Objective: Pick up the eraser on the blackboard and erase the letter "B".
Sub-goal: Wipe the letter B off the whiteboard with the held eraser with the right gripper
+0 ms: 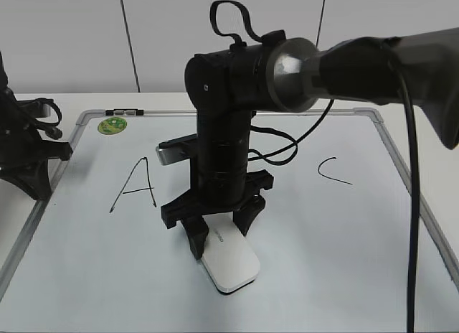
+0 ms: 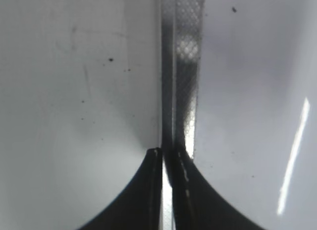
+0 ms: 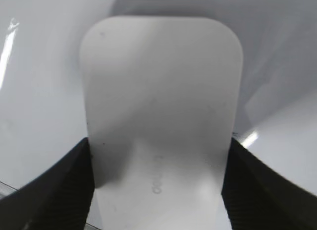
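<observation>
— On the blackboard, exterior view first: what's the right gripper doing?
— It's down over the eraser, one finger on either side of the block's far end. The eraser lies flat on the board below the arm. I'd judge this just past the grasp step.
— Any writing?
— An "A" on the left, a "C" on the right. The letter "B" isn't visible; the arm covers the middle. A round green sticker sits at the top left, unreadable.
— Left wrist view?
— The left gripper has its fingers pressed together, parked over the board's metal frame, well away from the work.
— Right wrist view?
— Fingers hug both long sides of the eraser, apparently pinching it. Grey lettering on top is too blurred to read.
— Next?
— Probably lift slightly, carry toward the middle, then rub with flat pressure.
</observation>
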